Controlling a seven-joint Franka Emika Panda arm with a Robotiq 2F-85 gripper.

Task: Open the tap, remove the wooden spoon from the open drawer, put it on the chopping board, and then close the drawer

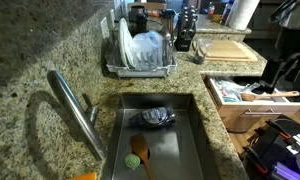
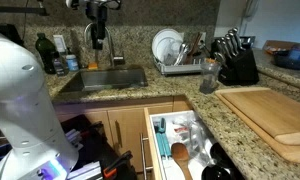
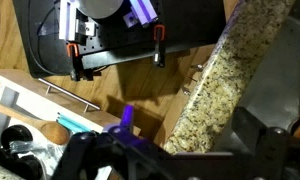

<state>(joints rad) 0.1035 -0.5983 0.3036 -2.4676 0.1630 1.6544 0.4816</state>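
The steel tap [image 1: 75,112] slants over the sink; it also shows in the exterior view from the front [image 2: 94,40]. No water shows. The drawer [image 1: 222,100] stands pulled out under the counter, full of utensils, in both exterior views [image 2: 152,150]. A pale wooden spoon [image 1: 272,95] lies across it. The chopping board [image 1: 230,50] lies bare on the counter in both exterior views [image 2: 275,115]. My gripper [image 3: 180,160] shows in both exterior views and in the wrist view. Its fingers are spread and empty, high over the counter edge [image 3: 215,90] with the drawer's side [image 3: 30,100] at lower left.
The sink [image 1: 195,130] holds a dark item and an orange-brown wooden spoon [image 1: 140,150]. A dish rack [image 1: 140,55] with plates stands behind it. A knife block [image 2: 235,62] is beside the board. My white arm [image 2: 20,90] fills one side of the view from the front.
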